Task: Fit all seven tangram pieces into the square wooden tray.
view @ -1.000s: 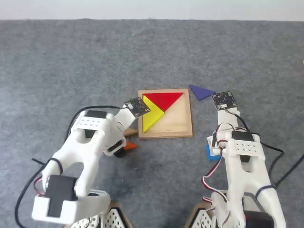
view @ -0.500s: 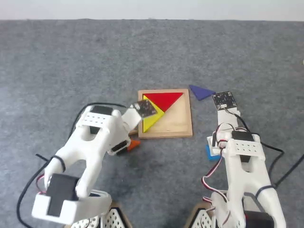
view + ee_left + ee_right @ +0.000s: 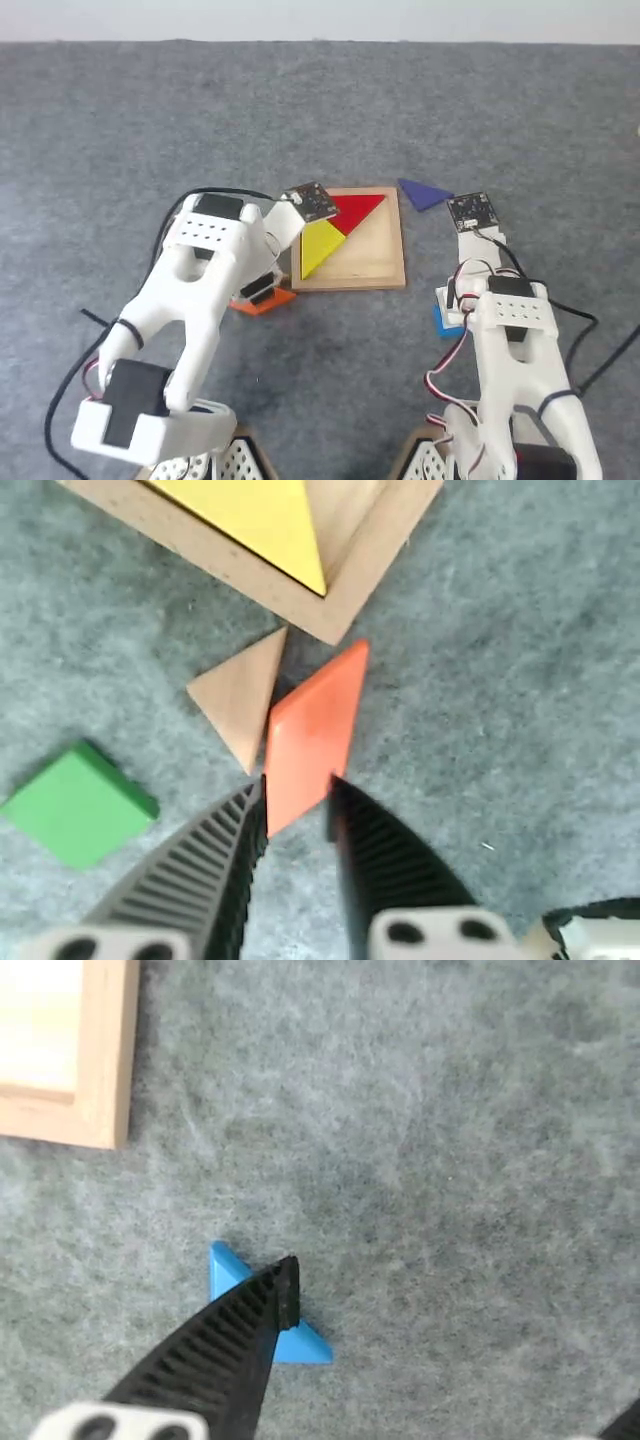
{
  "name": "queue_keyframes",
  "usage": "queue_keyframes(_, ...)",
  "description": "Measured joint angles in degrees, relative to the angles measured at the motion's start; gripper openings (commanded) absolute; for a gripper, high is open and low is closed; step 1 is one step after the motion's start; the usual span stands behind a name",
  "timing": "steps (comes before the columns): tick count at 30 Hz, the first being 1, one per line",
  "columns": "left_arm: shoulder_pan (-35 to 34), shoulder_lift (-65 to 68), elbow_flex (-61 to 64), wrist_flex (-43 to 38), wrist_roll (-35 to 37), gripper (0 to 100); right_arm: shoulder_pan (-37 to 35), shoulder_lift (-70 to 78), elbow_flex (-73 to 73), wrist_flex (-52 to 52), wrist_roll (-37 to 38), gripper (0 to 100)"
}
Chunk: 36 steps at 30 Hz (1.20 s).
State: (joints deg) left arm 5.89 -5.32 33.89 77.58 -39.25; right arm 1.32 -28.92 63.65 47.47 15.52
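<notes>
The left gripper had its fingers slightly apart above the orange piece, just off the lower left corner of the wooden tray, which sat mid-frame on the grey tabletop holding a red triangle and a yellow triangle. A wooden triangle lay beside the orange piece, with a green square near. The right gripper, fingers apart, hung over the blue triangle to the tray's lower right, and a purple triangle lay off the tray's upper right corner.
</notes>
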Motion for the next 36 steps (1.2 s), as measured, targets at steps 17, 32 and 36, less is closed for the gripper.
queue_keyframes(17, -0.1, 0.1, 9.9, -16.2, 2.0, 25, 0.0, 0.0, 0.0, 0.0, 0.0, 50.7)
queue_keyframes(32, -0.9, 7.4, 5.7, -15.2, 2.2, 14, 0.0, 0.0, 0.0, 0.0, 0.0, 50.7)
queue_keyframes(36, 0.1, 8.0, 6.6, -13.8, 2.2, 14, 0.0, 0.0, 0.0, 0.0, 0.0, 50.7)
